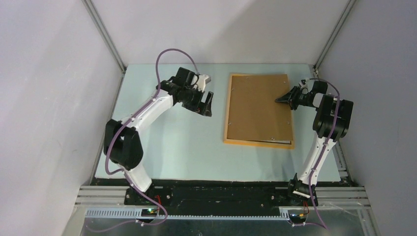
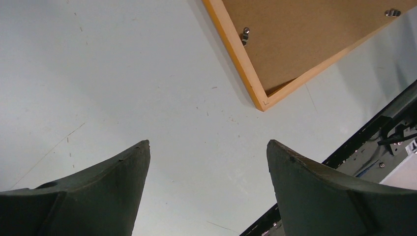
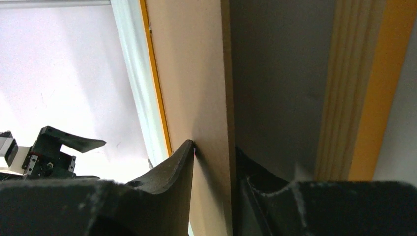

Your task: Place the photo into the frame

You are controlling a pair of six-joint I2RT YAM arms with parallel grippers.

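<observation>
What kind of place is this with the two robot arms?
Probably a robot lab test booth: the left arm and right arm are bolted to a dark base plate, and plain grey walls box in the pale table where a wooden picture frame lies.

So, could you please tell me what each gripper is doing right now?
Left gripper: open, empty.
Right gripper: closed on the edge of the backing board.

Pale blue-green flat tabletop (image 1: 167,142), w/ faint scuffs & specks, carried one item directly: thin orange-yellow wooden rectangular frame (image 2: 246,64), face down, just right of centre. Brown backing board (image 1: 255,105) sat within it, small metal clips (image 2: 245,32) at the edges.
</observation>
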